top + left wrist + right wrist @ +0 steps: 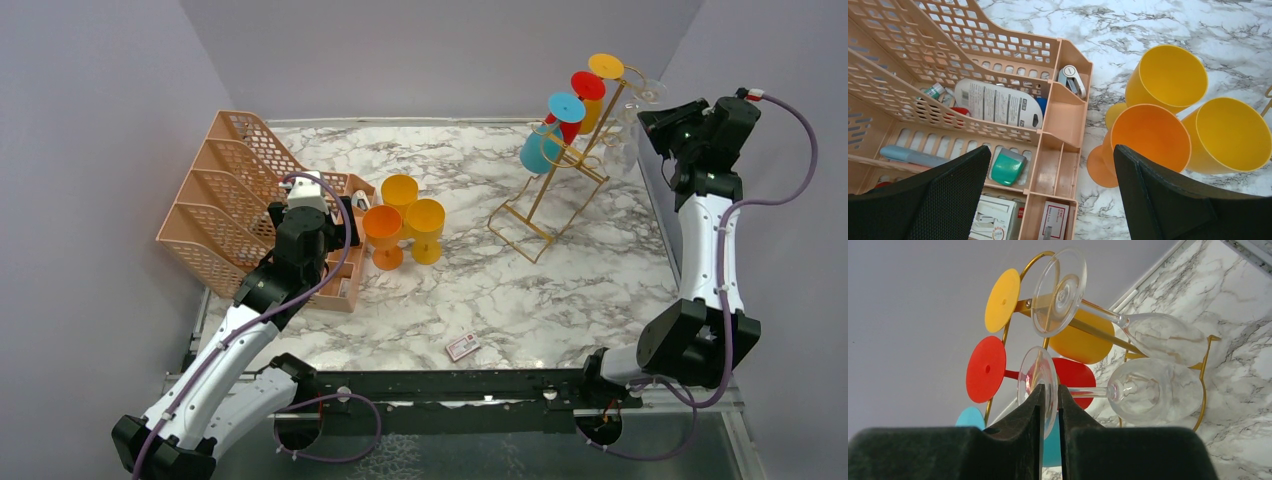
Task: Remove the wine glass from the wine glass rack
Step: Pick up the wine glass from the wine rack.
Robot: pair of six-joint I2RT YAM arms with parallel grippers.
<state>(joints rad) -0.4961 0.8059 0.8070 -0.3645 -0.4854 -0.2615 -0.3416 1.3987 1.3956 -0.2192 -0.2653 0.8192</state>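
The gold wire wine glass rack [545, 195] stands at the back right and also shows in the right wrist view [1204, 385]. Blue [545, 140], red [582, 98] and yellow [603, 80] plastic glasses hang on its left rail. Two clear wine glasses hang on its right rail. My right gripper [1049, 390] is shut on the round foot of the lower clear wine glass [1153, 390], at the rack's top right [640, 118]. The upper clear glass [1163, 337] hangs just above it. My left gripper [1052, 152] is open and empty, over the edge of the peach organizer [1058, 145].
The peach mesh file organizer [230, 200] with small office items stands at the left. An orange cup [382, 235] and two yellow cups [425, 228] stand beside it, right of my left gripper [335, 215]. A small card [462, 346] lies near the front edge.
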